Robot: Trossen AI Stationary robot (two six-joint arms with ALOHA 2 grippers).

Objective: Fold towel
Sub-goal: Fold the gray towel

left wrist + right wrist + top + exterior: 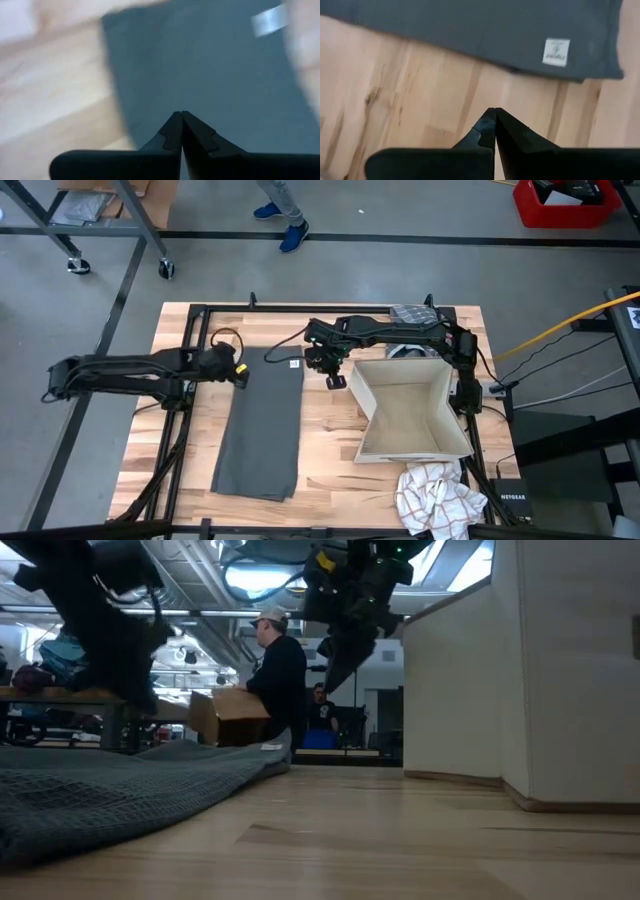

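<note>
Both my grippers, left (240, 373) and right (337, 381), are closed and empty beside the towel (262, 425); I should open, then pinch matching far corners evenly.

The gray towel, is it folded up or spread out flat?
Folded at least once, it seems: the gray towel lies as a long narrow strip on the table, its label facing up. How many layers, cannot tell.

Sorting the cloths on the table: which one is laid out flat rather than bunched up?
The dark grey towel, spread long on the table between the arms. The white checked cloth by the box lies crumpled, as does the patterned one behind the right arm.
</note>
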